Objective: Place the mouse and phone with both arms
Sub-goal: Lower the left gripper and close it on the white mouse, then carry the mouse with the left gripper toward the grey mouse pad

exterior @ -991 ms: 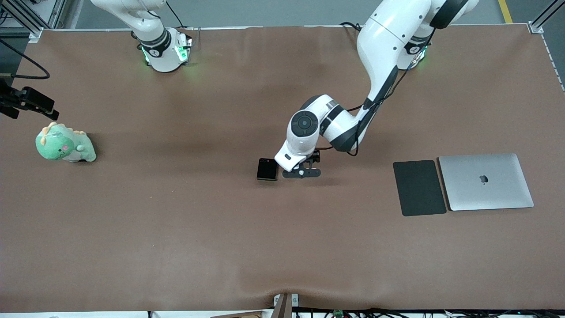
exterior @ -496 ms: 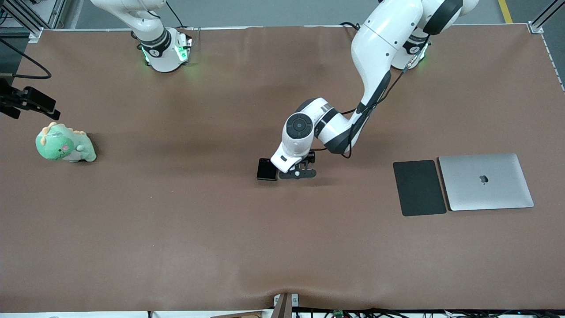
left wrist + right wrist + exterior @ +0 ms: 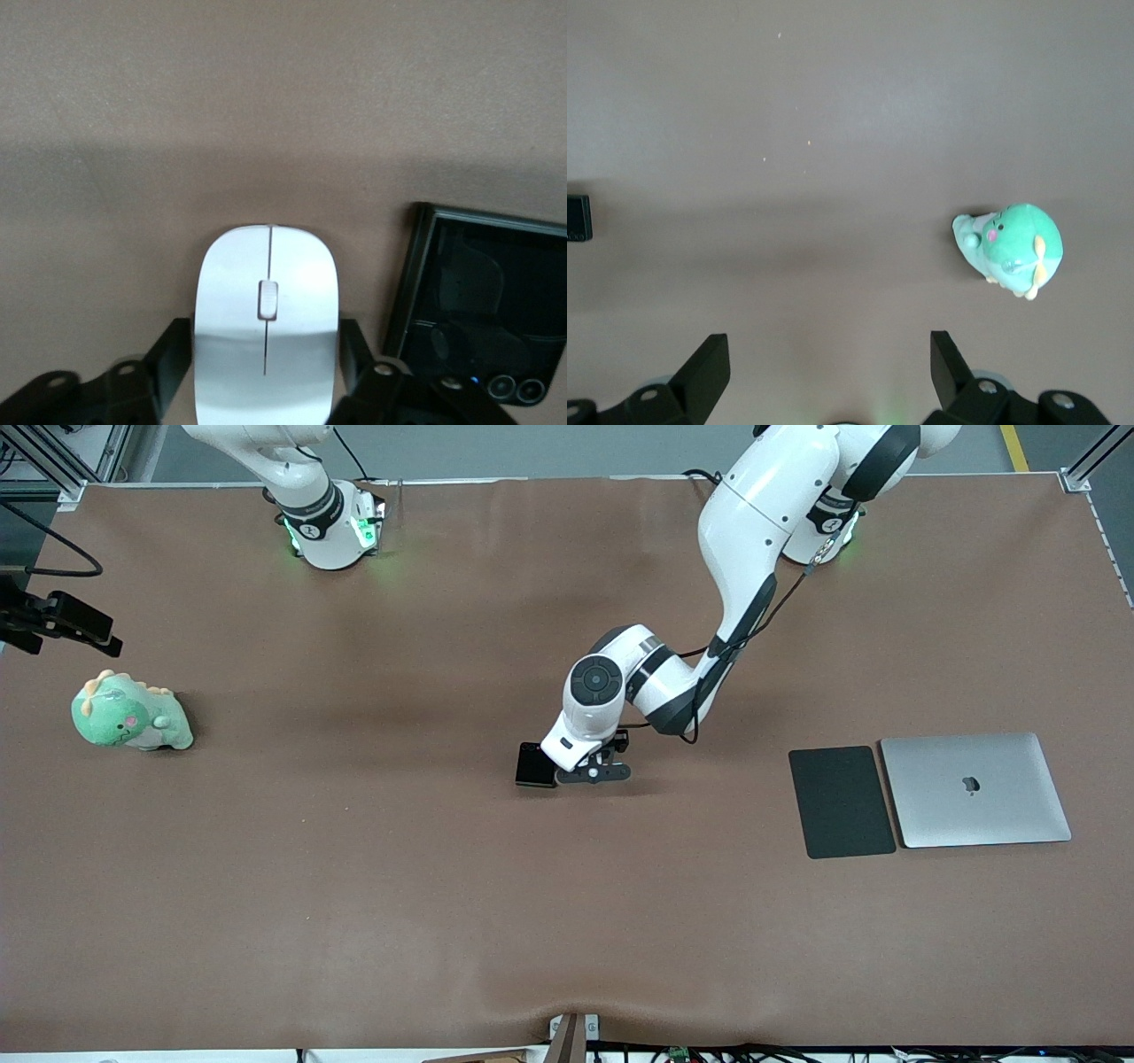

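Brown cloth covers the surface (image 3: 354,886). Mid-surface, the left gripper (image 3: 266,376) has drawn its fingers (image 3: 173,359) in from wide until they flank the mouse (image 3: 266,328), just beside the phone (image 3: 532,765); a lift looks near. Above the dinosaur plush (image 3: 130,718), the right gripper (image 3: 830,372) waits, fingers wide. An Apple logo marks the laptop (image 3: 974,789).

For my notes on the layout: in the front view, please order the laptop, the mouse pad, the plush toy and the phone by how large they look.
1. Laptop, largest.
2. Mouse pad.
3. Plush toy.
4. Phone, smallest, though the left arm hides one edge of it.
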Robot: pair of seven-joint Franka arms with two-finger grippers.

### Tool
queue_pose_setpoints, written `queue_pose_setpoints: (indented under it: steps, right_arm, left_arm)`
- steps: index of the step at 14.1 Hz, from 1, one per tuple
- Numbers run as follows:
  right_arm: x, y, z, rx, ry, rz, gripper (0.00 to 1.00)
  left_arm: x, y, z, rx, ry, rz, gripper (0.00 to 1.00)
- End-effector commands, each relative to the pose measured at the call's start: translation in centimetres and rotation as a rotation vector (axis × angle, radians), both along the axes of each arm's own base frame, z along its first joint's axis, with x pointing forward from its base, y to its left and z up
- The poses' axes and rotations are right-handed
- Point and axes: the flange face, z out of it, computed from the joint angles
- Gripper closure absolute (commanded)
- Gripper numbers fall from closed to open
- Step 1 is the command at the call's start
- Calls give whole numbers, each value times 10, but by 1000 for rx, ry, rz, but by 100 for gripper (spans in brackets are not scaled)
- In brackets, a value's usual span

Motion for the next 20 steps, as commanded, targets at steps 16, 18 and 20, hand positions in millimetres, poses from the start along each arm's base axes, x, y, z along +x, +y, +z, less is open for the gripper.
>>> queue_pose_setpoints:
  steps: [16,18,20]
  right_arm:
    - [21,1,-6,-12,-43,5,0]
    - [39,1,-18,-12,-88,8,0]
    - [54,11,-35,-3,-98,22,0]
  left_arm:
    - [93,125,150,30,-118,90,56]
    - [104,174,162,43,-117,79,56]
    - [107,216,164,60,-101,40,56]
